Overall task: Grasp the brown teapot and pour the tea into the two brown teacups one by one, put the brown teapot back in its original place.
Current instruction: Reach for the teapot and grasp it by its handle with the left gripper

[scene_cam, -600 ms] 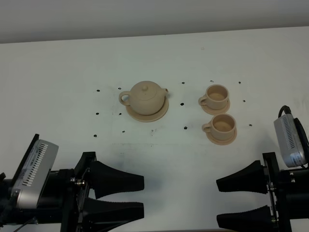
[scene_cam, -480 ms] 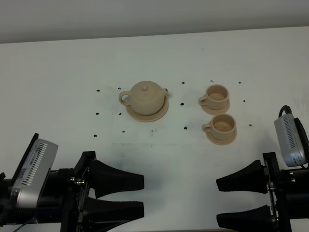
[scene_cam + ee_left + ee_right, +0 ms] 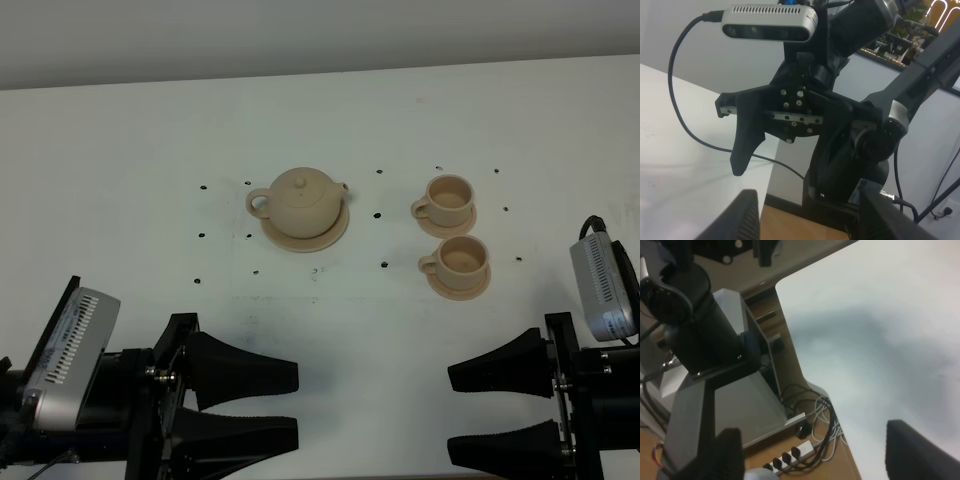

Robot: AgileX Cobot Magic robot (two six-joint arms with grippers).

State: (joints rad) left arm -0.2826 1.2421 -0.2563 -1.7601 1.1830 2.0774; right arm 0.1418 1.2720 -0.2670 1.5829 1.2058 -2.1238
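**Lining up the grasp**

The round pale tan ceramic teapot (image 3: 300, 203) is sitting on its wide tan saucer (image 3: 335, 232), well apart from the left gripper (image 3: 296, 405) and right gripper (image 3: 452, 416), both gaping empty. Its loop handle (image 3: 258, 203) is pointing left: best taken squarely by that arm.

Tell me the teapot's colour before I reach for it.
Plain pale tan, like its saucer; the teapot shows best in the exterior high view.
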